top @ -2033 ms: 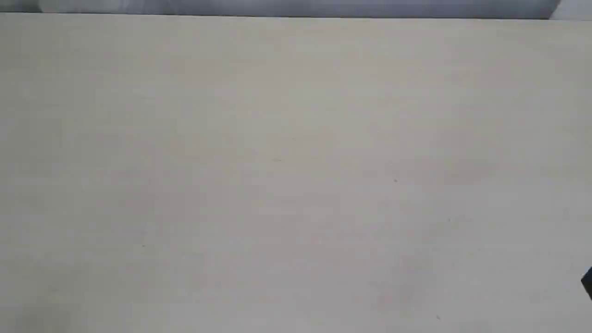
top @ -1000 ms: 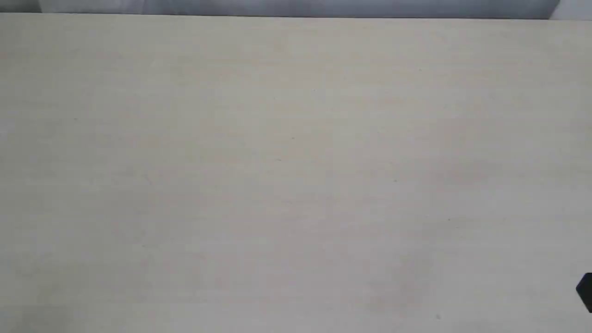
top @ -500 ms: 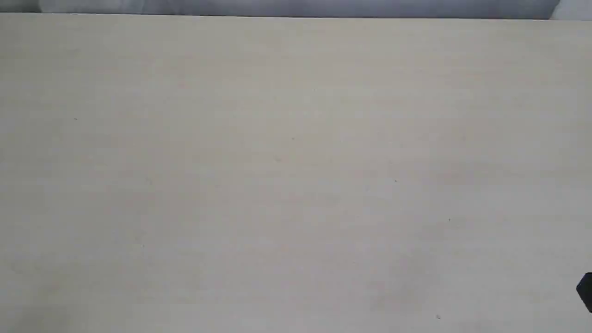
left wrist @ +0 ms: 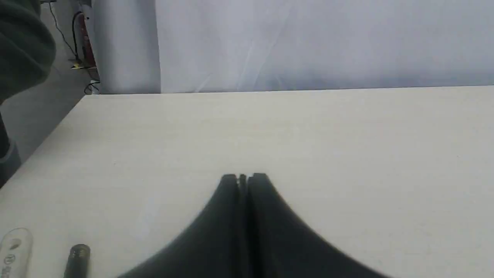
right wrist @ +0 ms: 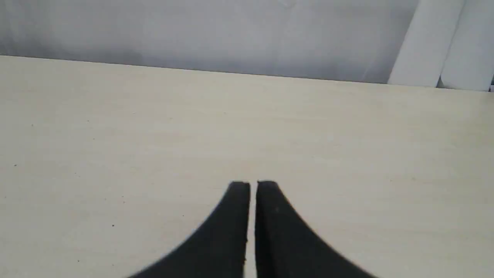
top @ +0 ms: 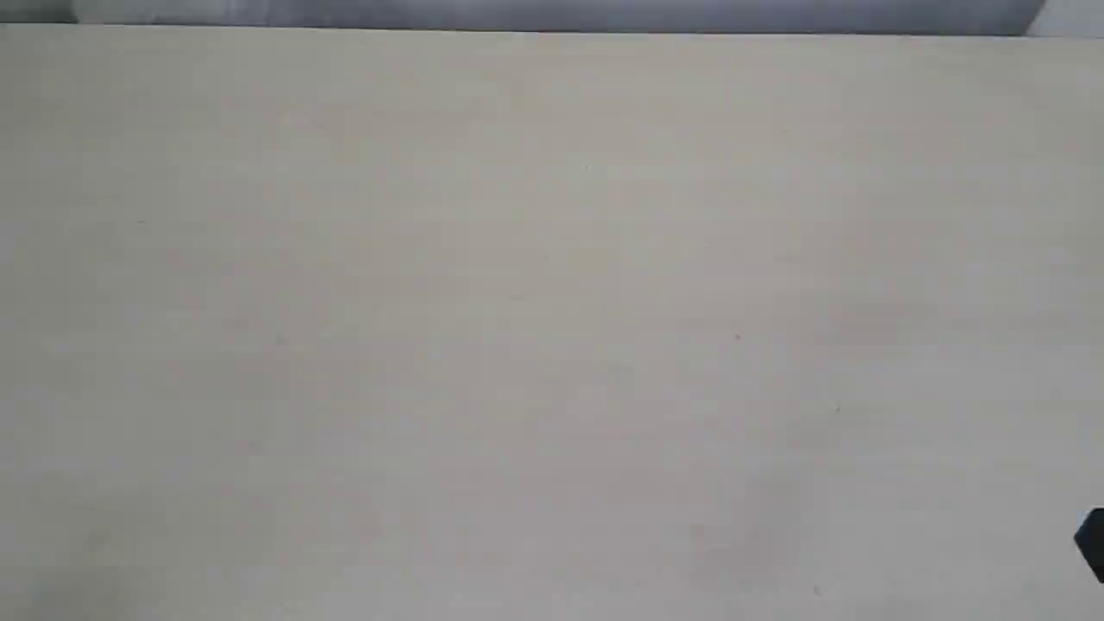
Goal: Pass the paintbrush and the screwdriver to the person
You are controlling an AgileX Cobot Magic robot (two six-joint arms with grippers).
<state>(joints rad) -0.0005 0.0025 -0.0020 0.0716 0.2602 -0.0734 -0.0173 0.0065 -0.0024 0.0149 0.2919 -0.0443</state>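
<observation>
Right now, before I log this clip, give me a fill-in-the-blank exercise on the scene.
1. Only the ____ wrist view shows the paintbrush and the screwdriver.
2. The left gripper is ____, with nothing between its fingers.
3. The right gripper holds ____.
Missing words: left; shut; nothing.
</observation>
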